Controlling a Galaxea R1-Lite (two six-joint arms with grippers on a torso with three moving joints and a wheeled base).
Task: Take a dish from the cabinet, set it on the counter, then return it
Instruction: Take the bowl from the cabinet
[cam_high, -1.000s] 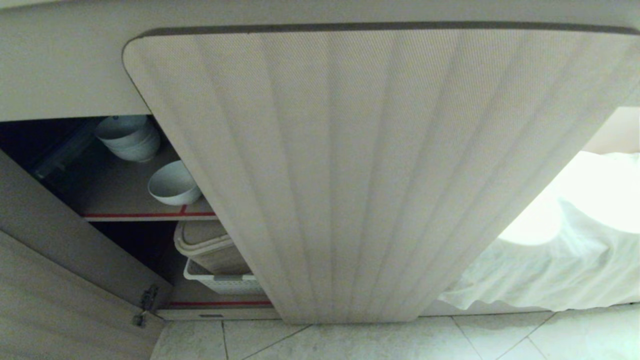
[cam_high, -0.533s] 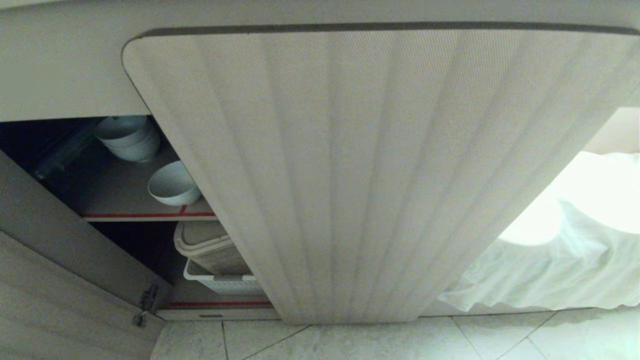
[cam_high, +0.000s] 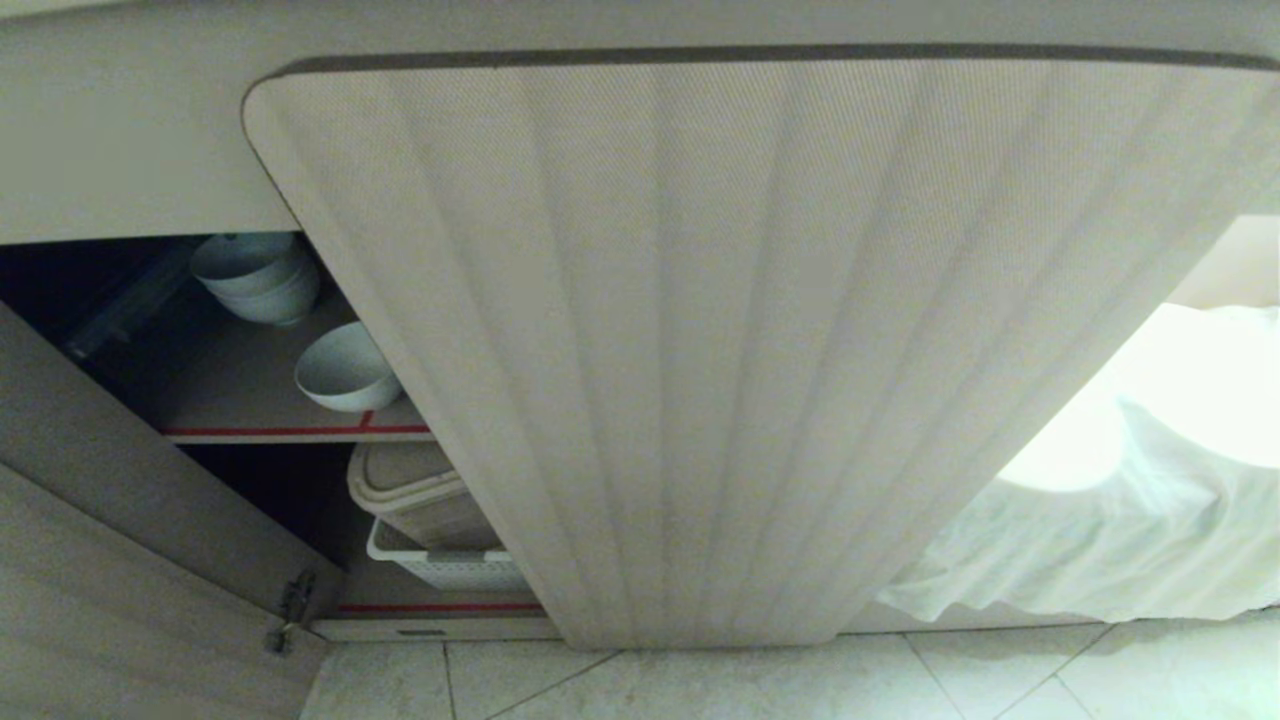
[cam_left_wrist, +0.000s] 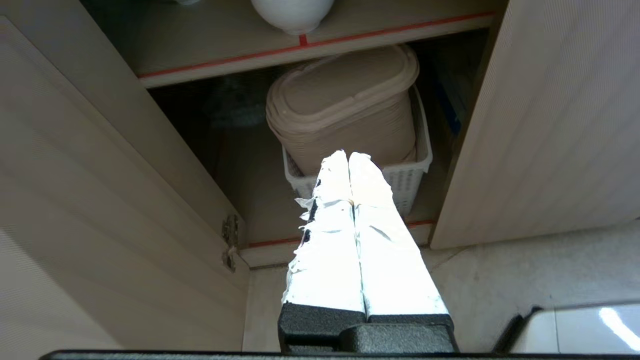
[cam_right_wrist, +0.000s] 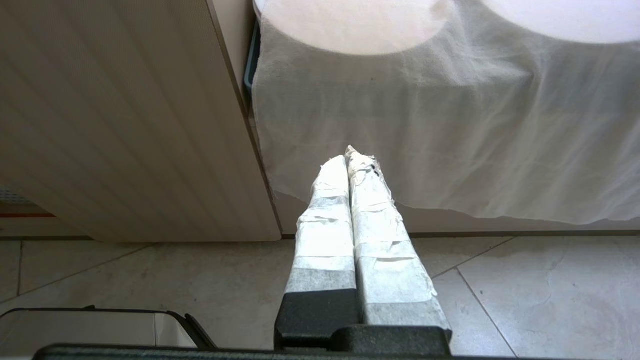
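Tiled floor (cam_high: 760, 685) below an open cabinet (cam_high: 700, 350). Dish (cam_high: 345, 370) sits on the cabinet's upper shelf (cam_high: 230, 390), at its red front edge, stacked bowls (cam_high: 258, 275) behind. Left end effector (cam_left_wrist: 348, 161) closed, empty, before the cabinet's basket (cam_left_wrist: 410, 175). Right end effector (cam_right_wrist: 348, 159) closed, empty, facing a cloth (cam_right_wrist: 450, 125).

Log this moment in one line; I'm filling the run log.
dish: on upper cabinet shelf, untouched | left gripper: shut, empty, outside open cabinet | right gripper: shut, empty, near white cloth
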